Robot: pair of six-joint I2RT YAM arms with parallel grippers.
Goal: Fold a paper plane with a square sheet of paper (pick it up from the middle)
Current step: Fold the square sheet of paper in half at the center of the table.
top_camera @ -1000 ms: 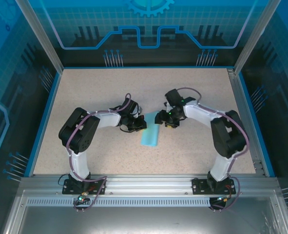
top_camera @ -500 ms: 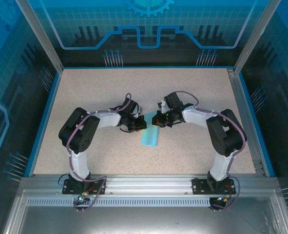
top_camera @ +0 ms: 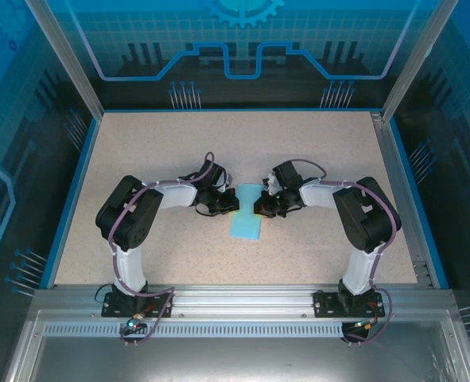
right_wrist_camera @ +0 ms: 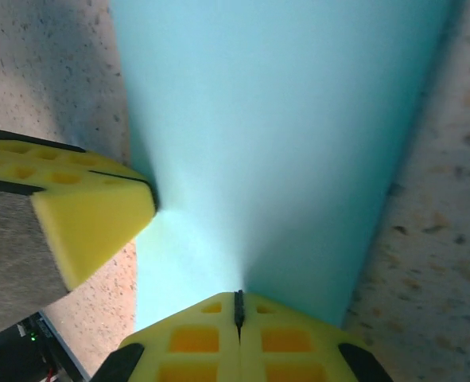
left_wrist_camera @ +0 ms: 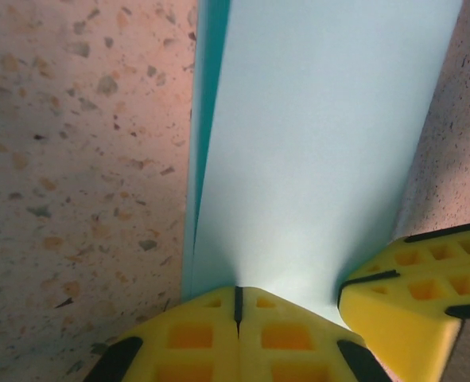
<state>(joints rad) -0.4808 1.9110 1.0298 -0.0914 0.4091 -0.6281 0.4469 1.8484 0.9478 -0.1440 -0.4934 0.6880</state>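
L gripper (left_wrist_camera: 236, 301): yellow pads pressed together, seam closed, tips down on one long edge of the sheet of paper (left_wrist_camera: 322, 143). Can't tell if any paper is nipped betw. them. R gripper (right_wrist_camera: 238, 304): same, pads together, tips on the sheet's opp. long edge. Each wrist cam catches the other gripper's yellow pad just beside its own, touching the sheet, so the two tips sit close w/ only a narrow bit of paper betw. them. The sheet is light blue and folded to a narrow strip. It lies flat, and a darker teal under-layer peeks out along its L-gripper side. From above, both grippers meet at the strip's far half, and its near half lies bare. Under and all around the sheet is the speckled beige table (top_camera: 139, 143). Both arms bend in toward the sheet from either side, bases well apart from it at the alu rail (top_camera: 242, 296). A blue rim (top_camera: 82, 171) borders the table, far from the sheet.
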